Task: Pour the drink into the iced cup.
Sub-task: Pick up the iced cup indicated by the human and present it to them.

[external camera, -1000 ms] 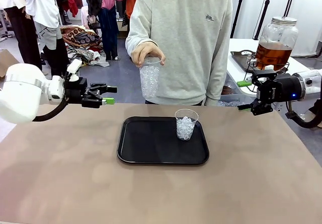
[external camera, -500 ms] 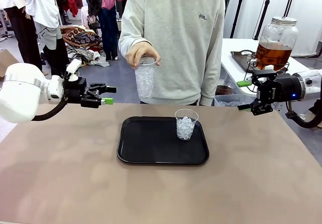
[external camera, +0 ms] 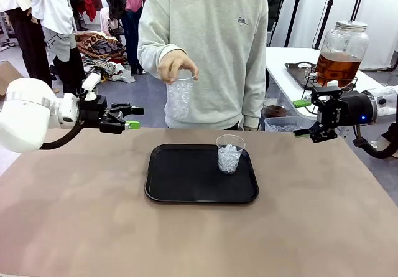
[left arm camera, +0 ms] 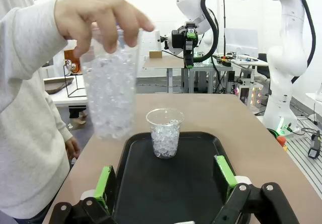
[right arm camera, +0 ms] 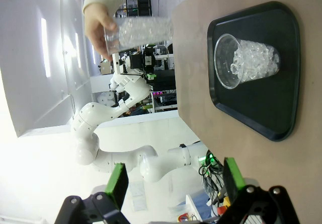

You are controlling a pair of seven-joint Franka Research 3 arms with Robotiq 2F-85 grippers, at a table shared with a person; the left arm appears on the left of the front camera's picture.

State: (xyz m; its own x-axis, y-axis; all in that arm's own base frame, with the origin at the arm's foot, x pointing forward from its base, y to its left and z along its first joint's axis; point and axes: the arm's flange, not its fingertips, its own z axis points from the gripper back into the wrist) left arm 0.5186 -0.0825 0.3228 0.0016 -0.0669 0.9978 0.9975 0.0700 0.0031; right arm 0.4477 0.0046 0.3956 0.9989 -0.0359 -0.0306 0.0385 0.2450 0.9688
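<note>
Front view gives us the drink (external camera: 336, 67), amber in a glass jar (external camera: 343, 37) on the side table (external camera: 278, 71), behind the right gripper (external camera: 302, 118), which is spread and empty. The left gripper (external camera: 135, 117) is spread too. The right wrist view looks into the iced cup (right arm camera: 245, 62) on the black tray (right arm camera: 282, 108). A person's hand (external camera: 177, 64) holds a taller ice-filled cup (external camera: 179, 99) near the far edge.

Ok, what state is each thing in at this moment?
Iced cup on tray: upright, filled with ice, no drink in it.
Second iced cup: in the air, held by its rim in the person's hand.
Black tray: flat on the table, one cup on it.
Glass jar: lidded, about half full of amber drink.
Left pincer: open, empty.
Right pincer: open, empty.
</note>
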